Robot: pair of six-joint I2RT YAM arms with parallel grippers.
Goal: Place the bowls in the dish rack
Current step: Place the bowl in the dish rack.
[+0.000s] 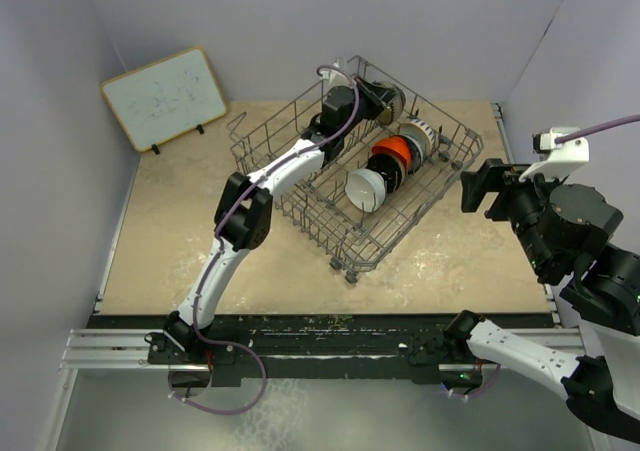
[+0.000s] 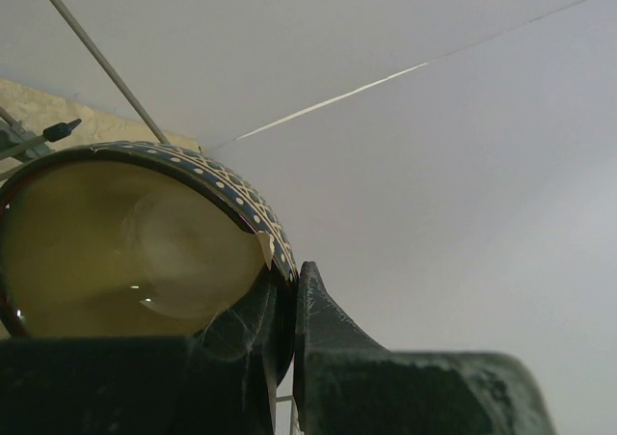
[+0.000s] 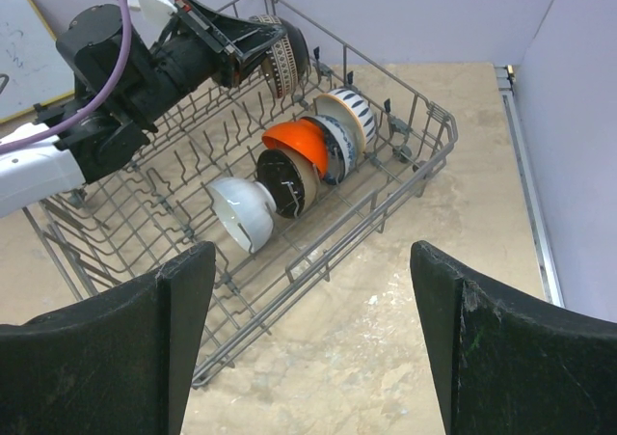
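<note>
**Q:** Grey wire dish rack [image 3: 415, 155]: contents?

**A:** Five bowls on edge in one row between its tines: white bowl [image 3: 241, 211], black bowl [image 3: 287, 182], orange-red bowl [image 3: 297, 138], blue-patterned bowl [image 3: 333, 148], striped cream bowl [image 3: 349, 115].

**Q:** What does the left wrist view add?

**A:** The pinch. Left gripper [image 2: 289, 285] is clamped on the brown bowl [image 2: 125, 242] rim, one finger inside and one outside, over the rack's far corner. Right gripper [image 3: 310, 254] gapes empty beside the rack.

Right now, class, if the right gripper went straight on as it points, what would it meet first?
Most likely the near wire wall of the dish rack, centred ahead of the open right gripper, though depth is unclear.
</note>
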